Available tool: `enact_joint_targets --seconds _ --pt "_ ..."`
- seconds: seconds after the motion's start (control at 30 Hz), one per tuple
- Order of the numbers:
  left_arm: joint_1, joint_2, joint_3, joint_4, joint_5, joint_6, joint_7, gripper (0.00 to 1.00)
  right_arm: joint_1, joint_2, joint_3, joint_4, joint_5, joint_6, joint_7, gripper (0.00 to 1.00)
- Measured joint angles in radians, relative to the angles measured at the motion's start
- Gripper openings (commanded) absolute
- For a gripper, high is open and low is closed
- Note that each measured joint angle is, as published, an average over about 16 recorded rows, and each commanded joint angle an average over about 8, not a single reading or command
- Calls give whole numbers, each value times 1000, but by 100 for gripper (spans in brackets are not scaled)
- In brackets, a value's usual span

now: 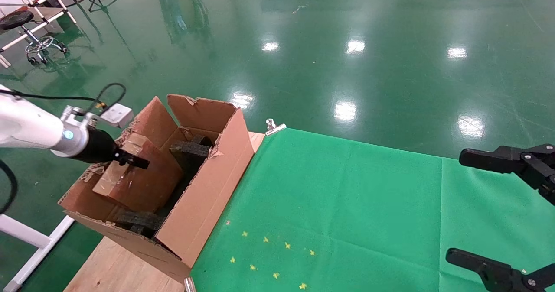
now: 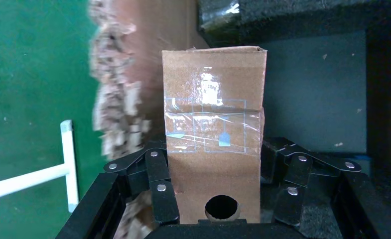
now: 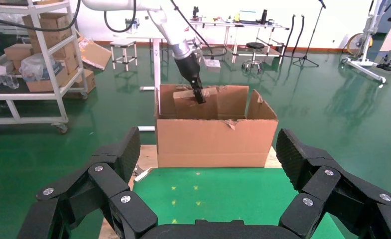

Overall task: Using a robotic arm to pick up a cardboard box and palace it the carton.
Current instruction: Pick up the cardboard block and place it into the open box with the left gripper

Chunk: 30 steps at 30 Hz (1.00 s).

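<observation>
The left gripper [image 1: 130, 160] clamped the cardboard box [image 1: 134, 175], tilted inside the carton [image 1: 208, 188] for lowering; the right gripper [image 1: 498, 209] hung wide open.

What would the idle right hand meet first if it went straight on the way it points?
Probably the carton: in the right wrist view its long side wall stands straight ahead of the open right hand, across bare green cloth. Nothing shows between them, though depth is unclear.

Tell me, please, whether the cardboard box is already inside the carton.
Partly in: the cardboard box sits tilted between the carton walls, its top above the rim, the left gripper shut on it.
</observation>
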State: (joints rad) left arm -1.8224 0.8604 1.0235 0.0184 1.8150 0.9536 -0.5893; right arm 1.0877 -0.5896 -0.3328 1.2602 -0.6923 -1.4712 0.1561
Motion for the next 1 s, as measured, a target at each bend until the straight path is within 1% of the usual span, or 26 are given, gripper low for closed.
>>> enact_joint_targets --seconds 0.33,0.37,0.6,0.63,1.0 --pt "75 41 3 2 5 -54 -52 0 0 0 0 0 0 0 0 100" --pt "80 44 3 2 5 -59 -57 3 0 0 0 0 0 0 0 100" --pt "104 58 2 0 5 -81 -82 91 0 0 0 0 0 0 0 100" --pt "106 59 2 -1 4 -82 -84 100 0 0 0 0 0 0 0 100" --pt "105 59 2 -4 3 -93 -86 100 0 0 0 0 0 0 0 100"
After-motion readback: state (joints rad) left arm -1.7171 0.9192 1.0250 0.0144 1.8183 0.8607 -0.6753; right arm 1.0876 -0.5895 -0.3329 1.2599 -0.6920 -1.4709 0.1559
